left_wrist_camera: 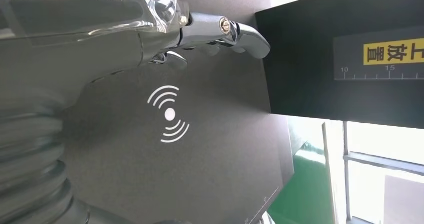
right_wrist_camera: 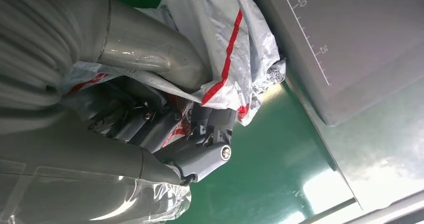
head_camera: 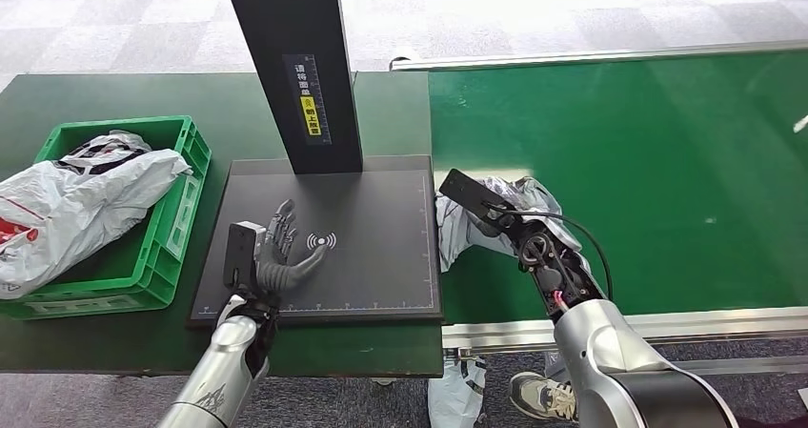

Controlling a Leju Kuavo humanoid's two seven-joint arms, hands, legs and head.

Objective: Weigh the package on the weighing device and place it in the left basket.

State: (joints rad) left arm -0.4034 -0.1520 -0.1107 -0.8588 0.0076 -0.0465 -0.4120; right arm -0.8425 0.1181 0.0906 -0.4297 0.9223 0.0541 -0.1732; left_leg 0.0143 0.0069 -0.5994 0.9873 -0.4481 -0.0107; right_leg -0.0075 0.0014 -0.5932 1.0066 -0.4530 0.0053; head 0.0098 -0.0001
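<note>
The package (head_camera: pixel 486 220), a crumpled grey-white plastic bag with red stripes, lies on the green belt just right of the black weighing plate (head_camera: pixel 381 256). My right hand (head_camera: pixel 505 214) holds the package (right_wrist_camera: pixel 230 49); its thumb and fingers (right_wrist_camera: pixel 200 144) are closed into the plastic, beside the plate's ruled edge (right_wrist_camera: pixel 320 59). My left hand (head_camera: pixel 276 247) hovers open over the plate's left part, fingers spread next to the white signal mark (head_camera: pixel 321 242). In the left wrist view the fingers (left_wrist_camera: pixel 225 32) reach above that signal mark (left_wrist_camera: pixel 169 114). The green basket (head_camera: pixel 181 223) stands at the left.
The basket holds other bagged parcels, one white bag (head_camera: pixel 67 214) spilling over its left rim. A black post (head_camera: pixel 295 66) with a yellow label rises from the plate's far edge. The conveyor's metal rail (head_camera: pixel 667 325) runs along the near side. A shoe (head_camera: pixel 543 395) shows on the floor below.
</note>
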